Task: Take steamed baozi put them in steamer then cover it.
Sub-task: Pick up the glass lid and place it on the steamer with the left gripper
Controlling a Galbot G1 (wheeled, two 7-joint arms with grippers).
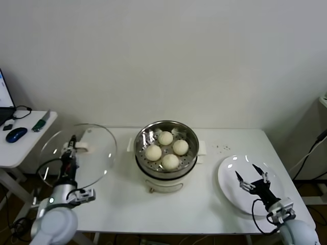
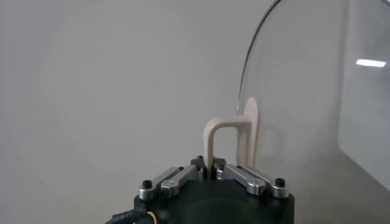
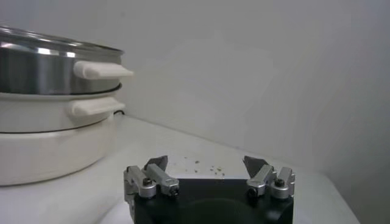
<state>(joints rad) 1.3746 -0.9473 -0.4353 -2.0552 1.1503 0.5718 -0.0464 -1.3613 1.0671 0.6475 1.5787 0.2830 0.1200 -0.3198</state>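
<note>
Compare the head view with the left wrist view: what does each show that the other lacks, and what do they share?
Only the head view shows the four steamed baozi sitting in the open steamer, the white plate with nothing on it, and the right gripper open above it. Only the left wrist view shows, close up, the cream handle clamped between the fingers. Both show the left gripper shut on the handle of the glass lid, held up and tilted left of the steamer, not yet on it.
</note>
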